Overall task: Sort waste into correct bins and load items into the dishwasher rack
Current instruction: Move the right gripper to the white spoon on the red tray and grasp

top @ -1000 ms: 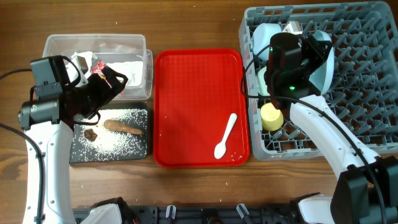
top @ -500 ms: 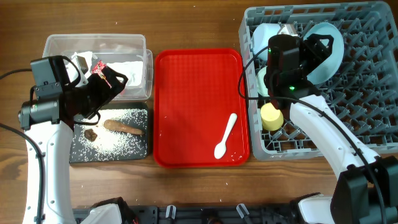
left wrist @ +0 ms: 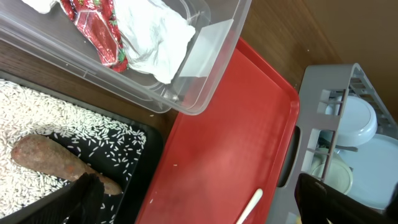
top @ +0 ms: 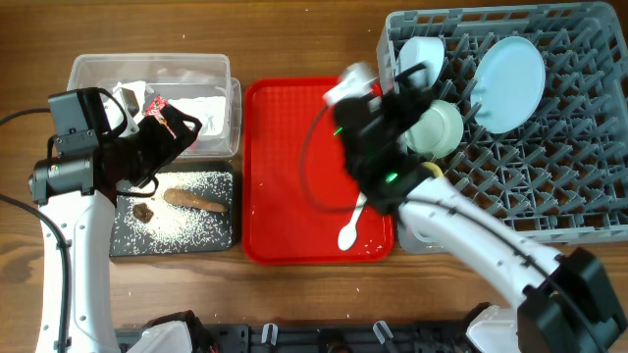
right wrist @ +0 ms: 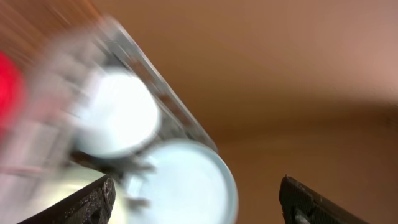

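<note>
Rack (top: 589, 176) holds 1 plate (top: 510, 83), 2 bowls (top: 422, 54) (top: 439, 127); 1 spoon (top: 355, 216) on red tray (top: 285, 147); left fingers (left wrist: 81, 199), right fingers (right wrist: 93, 199) wide.

Wood-grain table (top: 294, 39), glossy red plastic tray (top: 285, 167), clear plastic tub (top: 147, 61), matt blk tray (top: 118, 245), grey plastic rack (top: 579, 167).

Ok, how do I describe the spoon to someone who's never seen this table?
Start at the red tray in the middle of the table, grey rack on one side, clear tub and black tray on the other. The spoon lies in its corner nearest the rack and the robot. It is the only thing on the tray, slim and white.
</note>
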